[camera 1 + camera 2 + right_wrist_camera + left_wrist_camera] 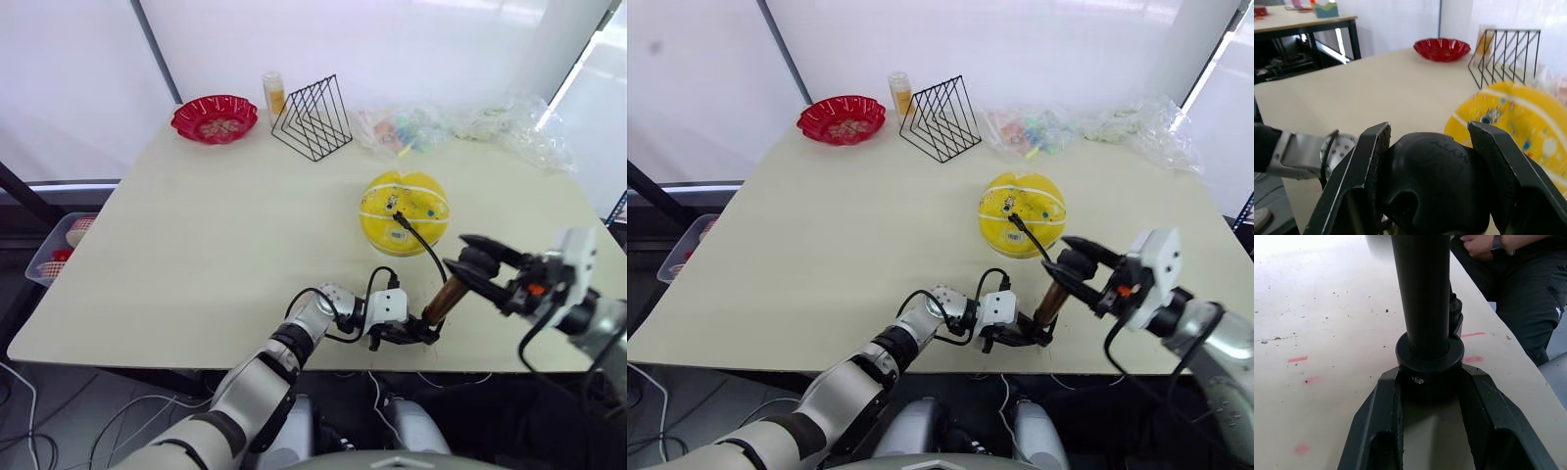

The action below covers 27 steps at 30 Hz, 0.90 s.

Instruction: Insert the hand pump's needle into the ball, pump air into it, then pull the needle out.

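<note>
A yellow ball [404, 212] rests on the table right of centre. The hand pump [446, 299] stands tilted near the front edge, a bronze cylinder. My left gripper [416, 335] is shut on its black base cap [1430, 364], one finger on each side. The black handle [1435, 181] at its top sits between the fingers of my right gripper [468, 262], which is shut on it. A thin black hose [423, 243] arcs from the pump to a small black fitting [398, 218] pressed on the ball's upper face. The needle's pin is hidden there.
At the back stand a red bowl [215, 118], an orange bottle [273, 95], a black wire rack [313, 117] and clear plastic bags [460, 127]. The table's front edge [294, 370] runs just below the pump. A person [1528, 293] sits beyond that edge.
</note>
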{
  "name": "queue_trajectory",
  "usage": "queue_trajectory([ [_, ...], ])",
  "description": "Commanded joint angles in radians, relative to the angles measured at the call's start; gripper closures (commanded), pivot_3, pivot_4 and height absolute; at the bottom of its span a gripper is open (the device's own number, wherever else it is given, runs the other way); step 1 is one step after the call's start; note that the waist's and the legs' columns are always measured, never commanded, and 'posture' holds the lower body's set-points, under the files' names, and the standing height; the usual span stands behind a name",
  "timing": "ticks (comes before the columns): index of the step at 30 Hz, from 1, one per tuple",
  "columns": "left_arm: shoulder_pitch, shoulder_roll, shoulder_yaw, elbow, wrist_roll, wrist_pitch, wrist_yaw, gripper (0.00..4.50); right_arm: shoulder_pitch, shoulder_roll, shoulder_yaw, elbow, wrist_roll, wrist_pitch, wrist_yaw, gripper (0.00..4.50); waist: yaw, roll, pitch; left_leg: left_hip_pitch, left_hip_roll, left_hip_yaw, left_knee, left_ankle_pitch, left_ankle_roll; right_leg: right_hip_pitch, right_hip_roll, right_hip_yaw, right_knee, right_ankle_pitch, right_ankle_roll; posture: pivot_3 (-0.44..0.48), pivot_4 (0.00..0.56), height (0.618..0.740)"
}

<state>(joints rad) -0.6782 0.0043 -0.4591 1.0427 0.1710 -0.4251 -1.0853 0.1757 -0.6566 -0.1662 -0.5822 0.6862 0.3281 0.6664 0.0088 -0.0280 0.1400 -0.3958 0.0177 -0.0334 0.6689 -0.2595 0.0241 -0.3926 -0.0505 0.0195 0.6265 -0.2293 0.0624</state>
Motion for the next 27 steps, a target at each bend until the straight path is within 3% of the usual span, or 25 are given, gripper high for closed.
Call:
queue_trajectory([
  [1,0.023,0.030,-0.004,0.062,0.040,0.052,0.026,3.40,0.059,0.052,0.101,0.109,-0.157,-0.057,-0.016,2.45,-0.001,-0.001,-0.001,0.000,0.000,0.000,0.000,0.000,0.000,0.000,0.000,0.000,0.000,0.000,0.000,0.000,0.150,0.740],
  [4,0.030,0.029,-0.005,0.056,0.041,0.053,0.024,3.40,0.072,0.080,0.113,0.144,-0.208,-0.113,-0.008,2.45,-0.004,0.000,-0.003,0.002,0.000,0.000,0.000,0.000,0.000,0.001,0.000,0.000,0.000,0.000,-0.001,0.000,0.150,0.740],
  [8,0.038,0.029,-0.005,0.052,0.043,0.052,0.021,3.40,0.035,0.078,0.041,0.075,-0.112,-0.115,0.024,2.45,-0.006,0.000,-0.003,0.002,0.001,0.000,0.000,0.000,0.000,0.001,0.000,0.000,0.000,0.001,-0.001,0.000,0.150,0.740],
  [17,0.033,0.035,-0.002,0.059,0.050,0.047,0.018,3.40,-0.072,-0.108,-0.204,-0.055,0.211,0.075,0.065,2.45,0.002,0.007,0.003,-0.001,0.000,0.000,0.000,0.000,0.000,0.000,0.000,0.000,0.000,0.001,-0.001,0.000,0.150,0.740],
  [23,0.033,0.038,-0.006,0.062,0.054,0.041,0.013,3.40,-0.160,-0.231,-0.408,-0.050,0.480,0.204,0.005,2.45,0.003,0.007,0.006,-0.002,0.000,0.001,0.000,0.000,0.000,-0.001,-0.001,0.000,0.000,0.001,-0.001,0.000,0.150,0.740],
  [27,0.034,0.040,-0.008,0.063,0.056,0.037,0.011,3.40,-0.186,-0.292,-0.488,-0.036,0.569,0.262,-0.015,2.45,0.003,0.007,0.007,-0.002,0.000,0.001,0.000,0.000,0.000,-0.001,0.000,0.000,0.000,0.001,-0.001,0.000,0.150,0.740],
])
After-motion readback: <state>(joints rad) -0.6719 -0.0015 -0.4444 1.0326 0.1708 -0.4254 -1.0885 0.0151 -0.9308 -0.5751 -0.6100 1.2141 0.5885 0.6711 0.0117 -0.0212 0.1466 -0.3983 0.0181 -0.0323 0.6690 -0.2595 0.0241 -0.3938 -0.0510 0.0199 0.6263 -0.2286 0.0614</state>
